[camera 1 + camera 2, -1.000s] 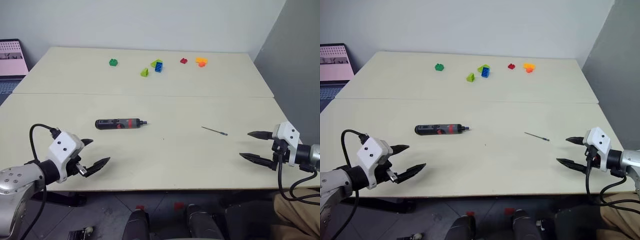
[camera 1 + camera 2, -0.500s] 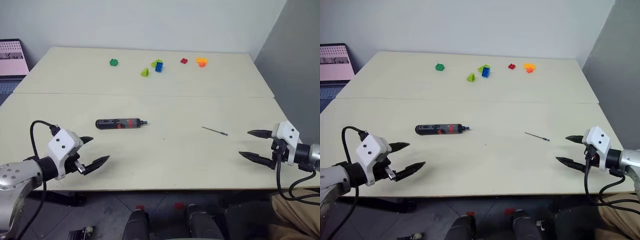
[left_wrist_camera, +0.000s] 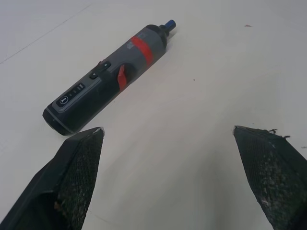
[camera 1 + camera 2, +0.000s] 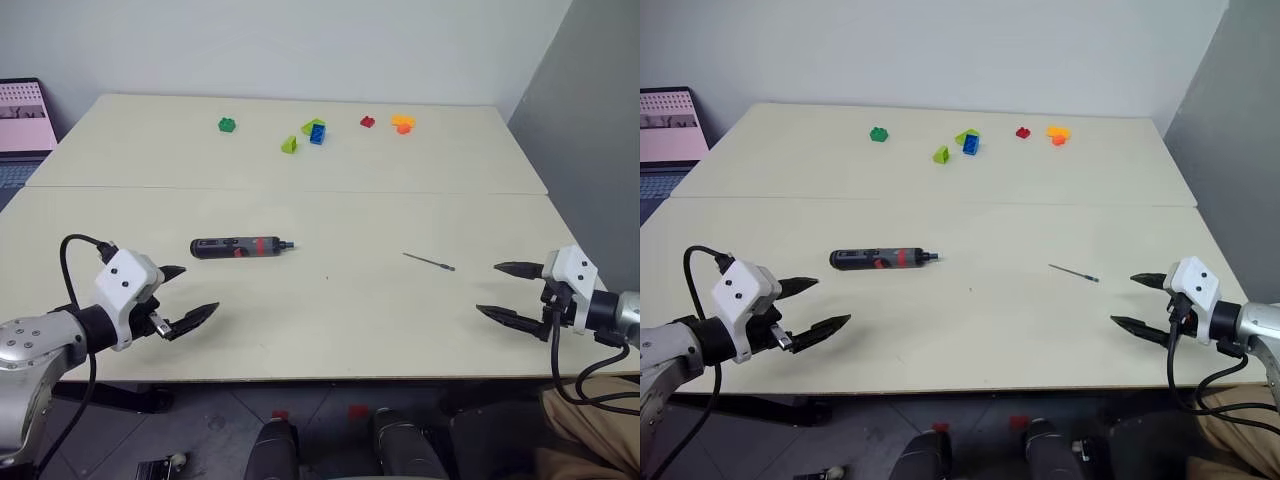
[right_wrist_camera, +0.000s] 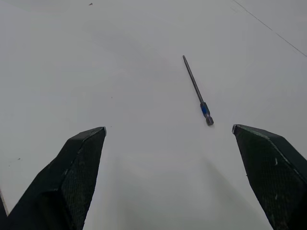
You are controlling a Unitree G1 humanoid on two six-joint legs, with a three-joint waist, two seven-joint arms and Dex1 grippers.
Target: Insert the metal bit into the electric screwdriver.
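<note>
The slim black pen-shaped electric screwdriver with a red band (image 4: pixel 241 247) lies flat on the pale cream table (image 4: pixel 330 200), its long axis running left to right, with the narrowed blue-tipped nose pointing right. It sits just beyond and slightly right of the left gripper (image 4: pixel 180 298), which hovers near the table's near edge with its two black fingers spread wide and nothing between them.

The thin dark grey metal bit (image 4: pixel 429 262), a needle-like rod with a blue collar near one end, rests well to the right of the screwdriver, angled slightly across the table. It lies to the left of and a little beyond the right gripper (image 4: pixel 508 290), whose fingers also stand wide apart and empty.

So each arm has its own nearer target: left for the screwdriver, right for the bit.

Count: one screwdriver, one bit, and about seven small coloured toy bricks (image 4: pixel 316 131) along the far side.
</note>
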